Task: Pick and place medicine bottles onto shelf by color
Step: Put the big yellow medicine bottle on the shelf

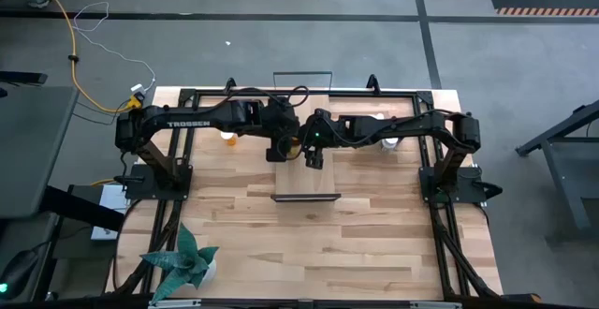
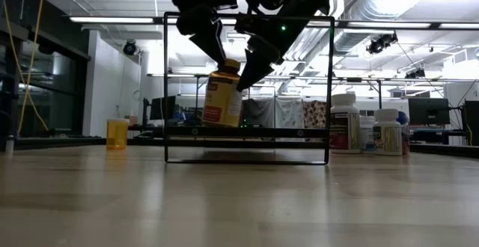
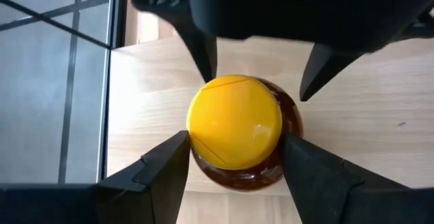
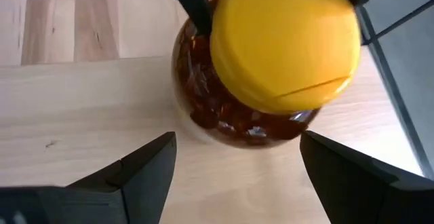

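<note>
The amber medicine bottle with the yellow cap stands tilted on the long light-wood shelf board with black metal end frames; whether its base sits flat on the board cannot be told. Both claws meet above this bottle.

The left claw has its two dark fingers pressed against the bottle's sides just below the yellow cap, pinching it. In the low view, the arm bodies above the bottle overlap and are cut off by the picture's top edge.

The right claw is spread wide beside the same bottle, with its fingers apart from the glass. In the right wrist view the left claw's finger tips show past the cap, partly cut off.

In the high view the bottle is partly hidden under the two wrists, and the ends of the shelf's frame and much of its board show.

Left of the amber bottle, a small orange bottle stands on the wooden plank counter. Right of the amber bottle, several white medicine bottles stand clustered; their labels are too small to read.
</note>
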